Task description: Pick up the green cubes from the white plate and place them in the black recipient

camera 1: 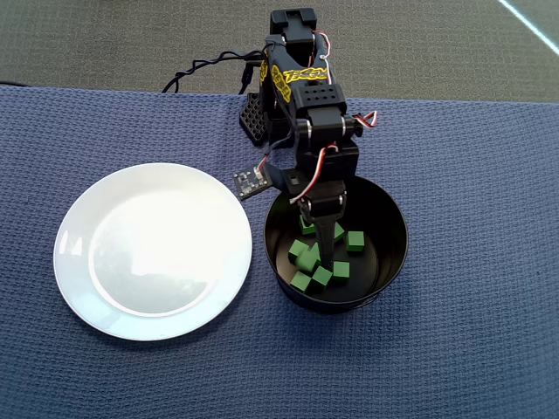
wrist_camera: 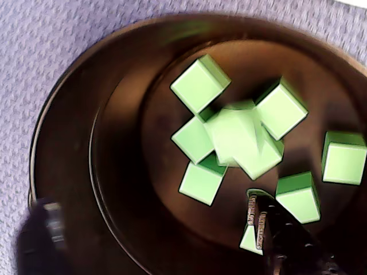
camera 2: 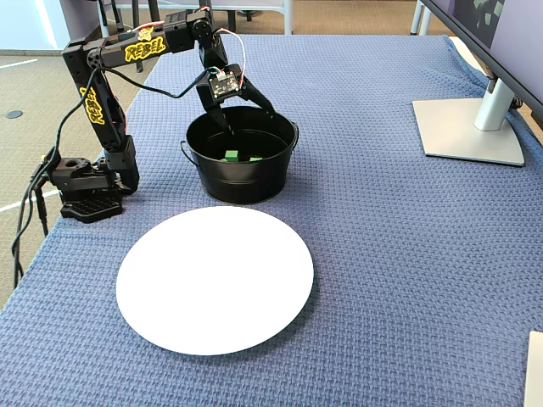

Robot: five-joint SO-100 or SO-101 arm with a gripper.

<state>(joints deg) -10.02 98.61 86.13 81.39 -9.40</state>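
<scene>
- Blue woven cloth (camera 1: 489, 175) covers the table.
- Plate (camera 1: 87, 288) lies flat, bare.
- Pot (camera 1: 393, 262) stands upright, mouth up, holding jumbled cubes (wrist_camera: 199, 83).
- Claw (camera 2: 248, 116) reaches into the pot, spread open, empty.

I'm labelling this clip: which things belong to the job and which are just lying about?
Job:
- green cubes, all seen lie in the pot
- plate, bare
- black pot
- gripper, open, down in the pot

Lying about:
- monitor stand
- blue cloth
</scene>
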